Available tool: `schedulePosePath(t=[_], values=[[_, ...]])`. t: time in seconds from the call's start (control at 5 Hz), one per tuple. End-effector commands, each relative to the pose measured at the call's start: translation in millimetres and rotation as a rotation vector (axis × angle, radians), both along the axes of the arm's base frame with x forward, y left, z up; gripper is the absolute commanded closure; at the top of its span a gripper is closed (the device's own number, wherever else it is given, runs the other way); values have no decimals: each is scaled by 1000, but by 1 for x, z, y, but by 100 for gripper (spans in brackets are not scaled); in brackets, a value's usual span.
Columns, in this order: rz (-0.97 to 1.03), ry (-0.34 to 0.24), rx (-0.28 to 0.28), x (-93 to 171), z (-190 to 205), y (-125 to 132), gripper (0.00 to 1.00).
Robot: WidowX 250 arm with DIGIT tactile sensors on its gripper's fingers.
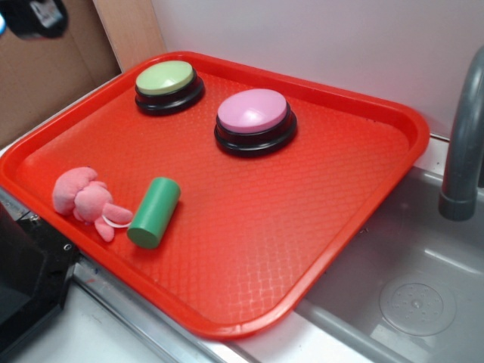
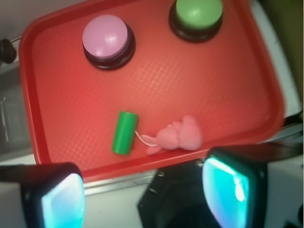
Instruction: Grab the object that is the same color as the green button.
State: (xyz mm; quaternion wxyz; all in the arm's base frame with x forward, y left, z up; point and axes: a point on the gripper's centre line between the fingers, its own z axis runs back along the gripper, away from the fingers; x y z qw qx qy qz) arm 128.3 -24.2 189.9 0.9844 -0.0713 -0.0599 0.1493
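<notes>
Red tray sits on a counter beside a steel sink, one short edge overhanging the basin; a grey faucet pipe rises at the sink's far side.

Green cylinder lies on its side near the tray's front-left corner, flat end facing the front rim, apart from that rim. Wrist view shows it lengthwise, roughly square to the near edge.

Pink plush toy lies just beside the cylinder, on the side nearer the tray's left corner. One of its limbs and a thin white loop reach toward the cylinder's side — touching or only close, cannot tell. In the wrist view the toy lies to the cylinder's right, the loop bridging the gap.

Green button stands by the far-left corner, pale lime dome on a black base. Pink button stands next to it along the far edge, clear gap between them. Both are well apart from the cylinder; bare tray floor between.

Gripper — clearest in the wrist view: two fingers at the bottom corners, spread wide with nothing between them, over the counter just off the tray's near edge. A black block lies under it. Nothing covers the cylinder from above; the toy crowds one flank.
</notes>
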Motion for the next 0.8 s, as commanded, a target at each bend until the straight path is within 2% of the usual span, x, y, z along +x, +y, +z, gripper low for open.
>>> schedulePosePath(t=[0.0,0.2,0.4,0.6], values=[[164,-40,-18,21,-66,-22,0],[178,-19,-56,23,-98,-29,0],[204,-24,-39,26,-124,-34,0],[196,-3,-46,29,-144,-37,0]])
